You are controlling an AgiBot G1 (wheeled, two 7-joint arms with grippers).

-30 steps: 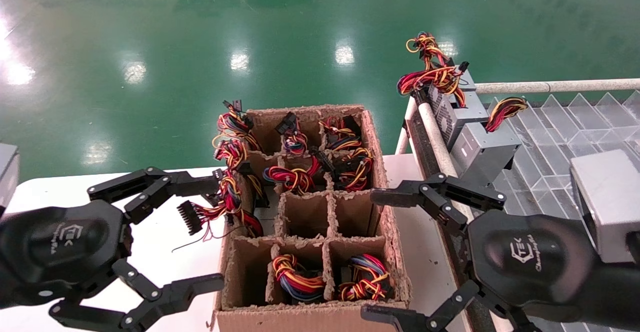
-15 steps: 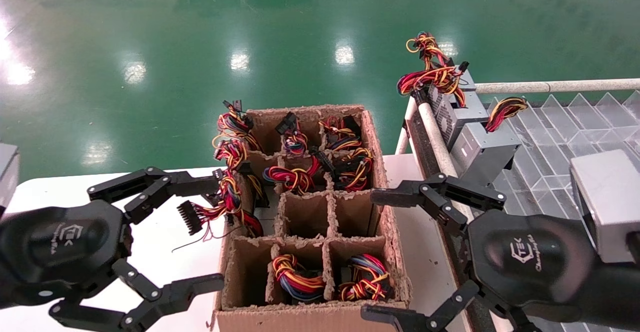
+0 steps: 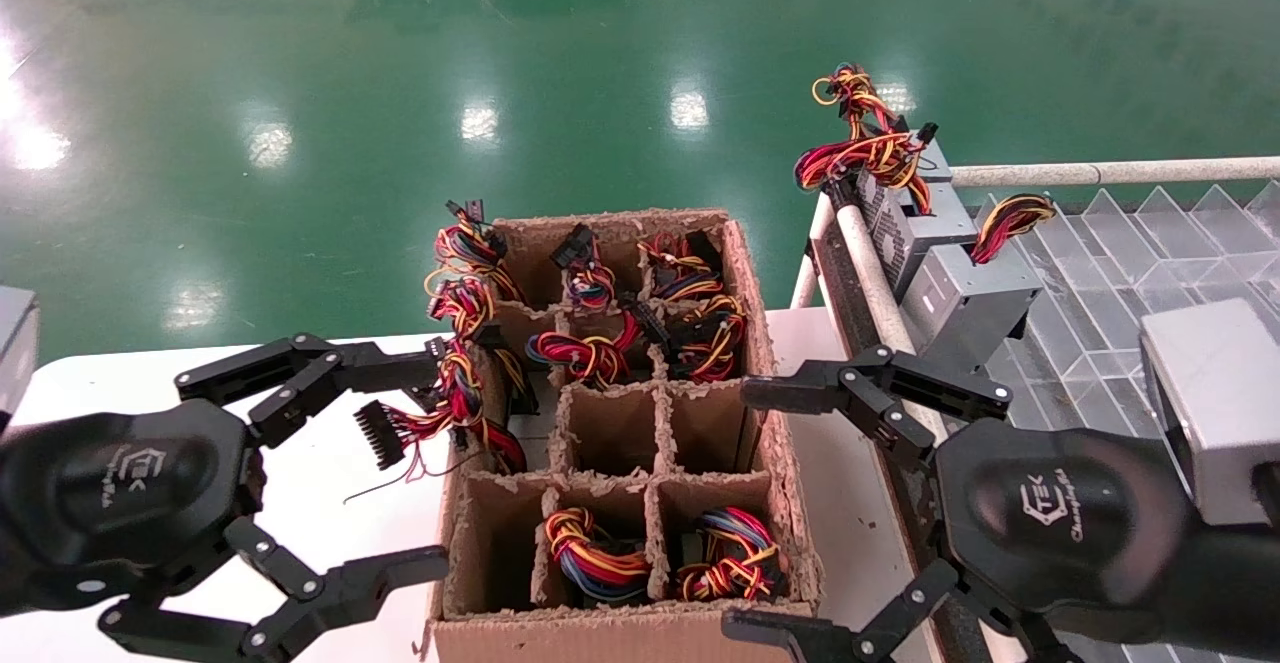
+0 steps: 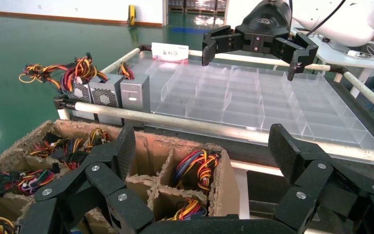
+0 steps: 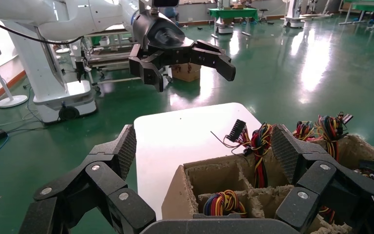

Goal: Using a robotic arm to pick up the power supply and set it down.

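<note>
Three grey power supplies point(image 3: 965, 293) stand on edge at the far-left corner of the rack on my right, red and yellow wires point(image 3: 865, 148) piled on top; the left wrist view shows them too point(image 4: 104, 92). Coloured wire bundles point(image 3: 590, 358) fill several cells of the brown cardboard divider box point(image 3: 600, 633); whatever they attach to is hidden inside. My left gripper point(image 3: 430, 468) hovers open at the box's left side over the table, holding nothing. At the box's right side my right gripper point(image 3: 745, 511) is open and empty. Each wrist view shows its own wide-spread fingers point(image 4: 202, 146) point(image 5: 204, 146) above the box.
A clear plastic divider tray point(image 3: 1120, 263) covers the rack behind a metal rail point(image 3: 870, 263). The box sits on a white table point(image 3: 330, 503); a black connector point(image 3: 375, 433) hangs over its left wall. Green floor lies beyond. A wheeled white robot base point(image 5: 63, 92) stands far left.
</note>
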